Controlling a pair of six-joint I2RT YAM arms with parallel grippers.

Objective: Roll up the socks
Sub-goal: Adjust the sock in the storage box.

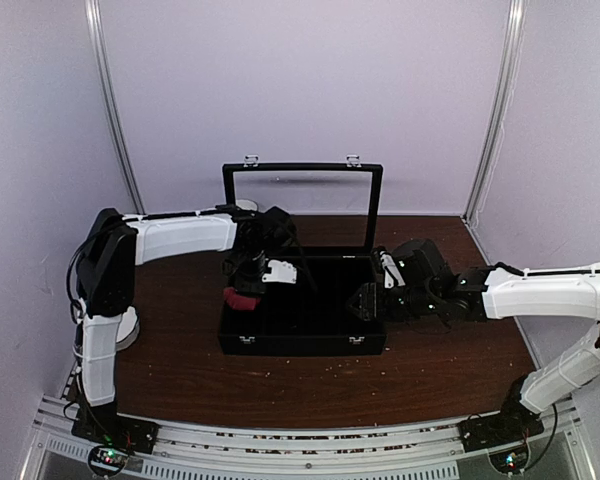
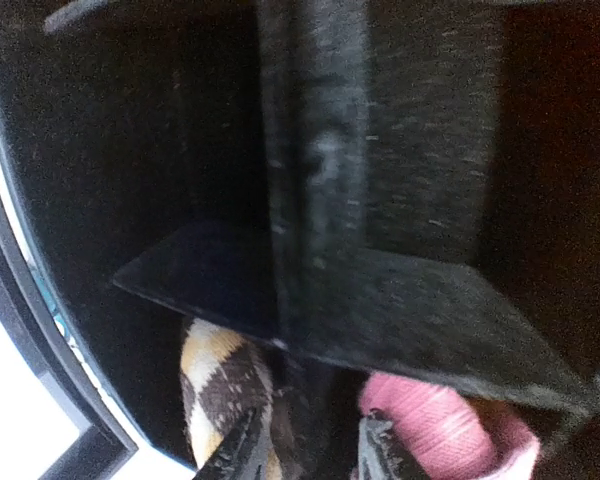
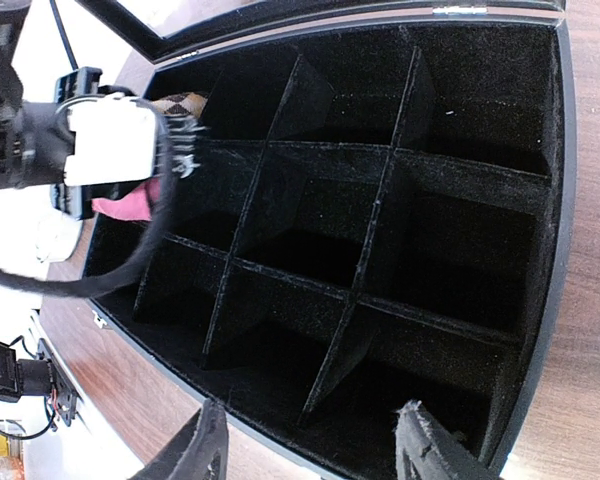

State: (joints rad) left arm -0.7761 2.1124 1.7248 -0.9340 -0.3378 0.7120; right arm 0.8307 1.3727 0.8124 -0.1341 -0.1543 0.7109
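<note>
Left pincer [image 2: 305, 448] seemingly touching argyle sock [image 2: 222, 380].

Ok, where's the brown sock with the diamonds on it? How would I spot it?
Find the black box with the little square pockets on the brown table. Look at its left end, just under the left gripper. The argyle sock is tucked there beside a divider, brown with tan diamonds, while the pink sock sits across the divider.
</note>
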